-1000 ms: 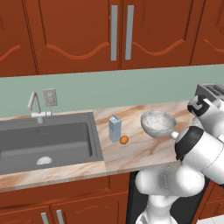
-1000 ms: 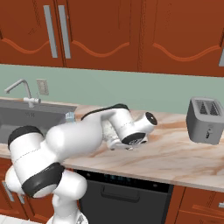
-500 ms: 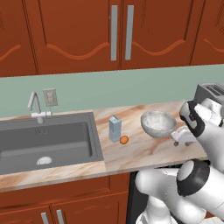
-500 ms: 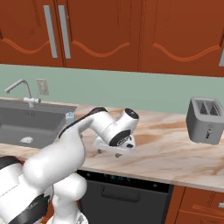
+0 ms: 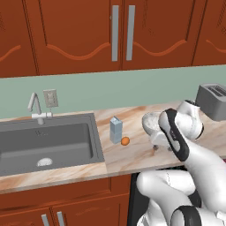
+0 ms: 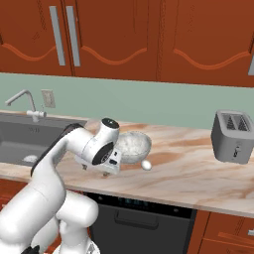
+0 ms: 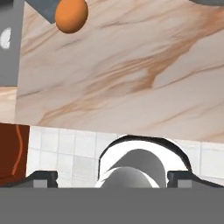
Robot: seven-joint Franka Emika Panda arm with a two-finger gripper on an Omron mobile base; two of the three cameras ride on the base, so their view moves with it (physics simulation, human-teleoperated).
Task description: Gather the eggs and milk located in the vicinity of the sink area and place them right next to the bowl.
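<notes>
The pale blue-grey milk carton [image 5: 115,130] stands upright on the counter just right of the sink [image 5: 46,141]. The orange-brown egg [image 5: 125,141] lies at its right foot, and appears in the hand view as the orange egg [image 7: 71,15] at the top left. The white egg [image 6: 146,164] rests against the front right of the bowl [image 6: 133,146]. My gripper [image 5: 162,148] hovers low over the counter in front of the bowl [image 5: 150,120], right of the orange egg. In the right base view my gripper [image 6: 95,171] is open. Its fingertips [image 7: 42,176] stand wide apart with nothing between them.
A grey toaster [image 6: 232,136] stands at the counter's right end, also seen as the toaster [image 5: 214,101]. A chrome faucet [image 5: 34,106] rises behind the sink. Marble counter [image 6: 188,173] stretches between bowl and toaster. The counter's front edge lies close under the hand.
The arm has swung left, from the right of the bowl to in front of it, nearer the orange egg. The gripper stayed open.
</notes>
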